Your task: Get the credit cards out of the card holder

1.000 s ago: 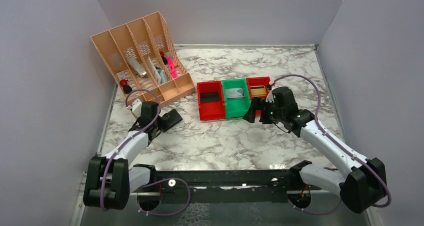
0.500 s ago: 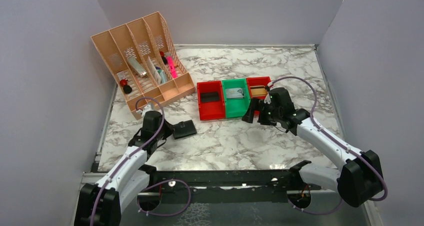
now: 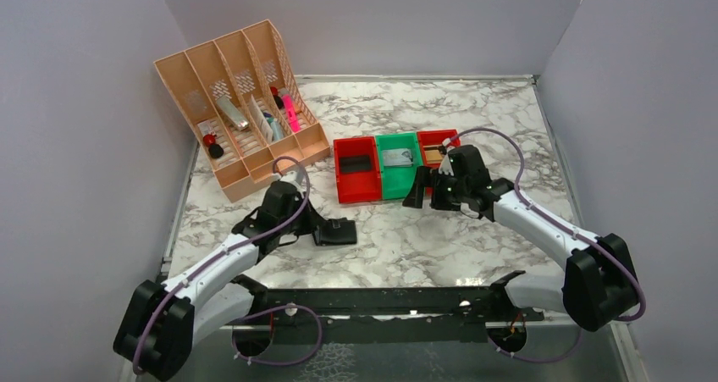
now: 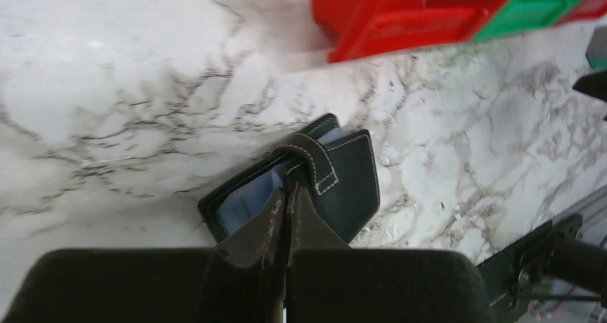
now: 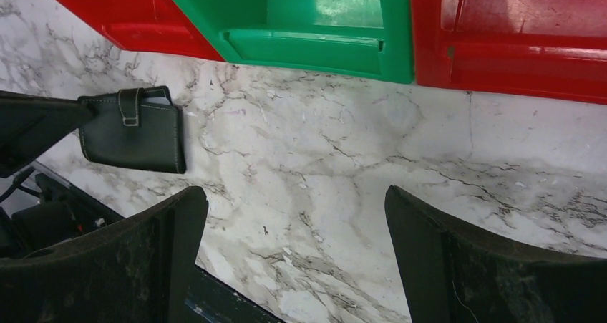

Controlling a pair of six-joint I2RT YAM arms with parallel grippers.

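Black card holder is on the tabletop in front of the red bin, your left fingers pinched shut on its edge, right fingers wide open holding nothing, no credit cards look pulled yet.

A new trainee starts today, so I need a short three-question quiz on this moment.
1. True or false: the right gripper is open.
2. Which one is shut on the small flat black bifold card holder: A the left gripper, or B the right gripper?
3. Fill in: the green plastic bin sits between two ___ bins.
Key: 1 true; 2 A; 3 red.
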